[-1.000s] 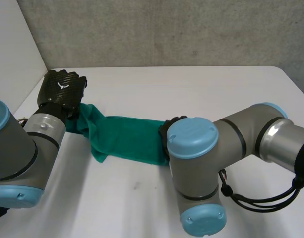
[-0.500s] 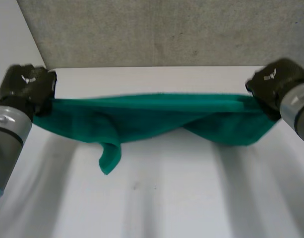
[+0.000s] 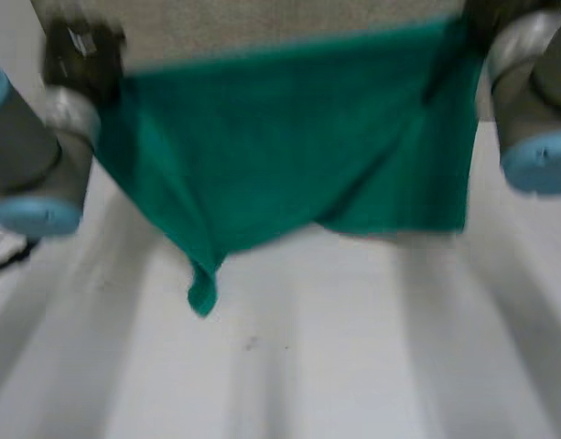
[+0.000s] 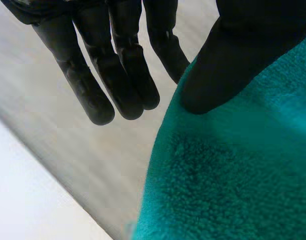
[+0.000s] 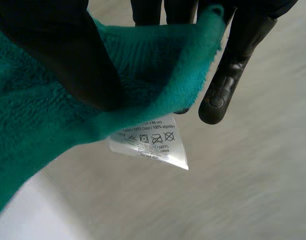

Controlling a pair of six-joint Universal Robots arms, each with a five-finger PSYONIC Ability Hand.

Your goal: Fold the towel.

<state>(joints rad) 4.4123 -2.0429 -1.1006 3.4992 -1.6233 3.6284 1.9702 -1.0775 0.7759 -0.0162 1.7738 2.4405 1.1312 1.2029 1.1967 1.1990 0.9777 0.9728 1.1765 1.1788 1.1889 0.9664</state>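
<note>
The green towel (image 3: 298, 146) hangs spread in the air above the white table (image 3: 307, 366), stretched between both hands along its upper edge. My left hand (image 3: 79, 46) holds its upper left corner; in the left wrist view the thumb (image 4: 227, 60) presses on the towel (image 4: 232, 180) while the other fingers (image 4: 118, 75) reach straight past its edge. My right hand (image 3: 490, 14) holds the upper right corner. There the thumb (image 5: 68, 60) pinches the towel (image 5: 38, 125) against the fingers, with a white care label (image 5: 150, 142) dangling below. One lower corner (image 3: 202, 293) droops to a point.
A grey wall (image 3: 262, 27) rises behind the table. My left arm's blue cap (image 3: 37, 215) and my right arm's blue cap (image 3: 541, 165) flank the hanging towel.
The towel was already held low between both hands a second ago. Both hands pulled it apart, then lifted it; it now hangs open and high.
</note>
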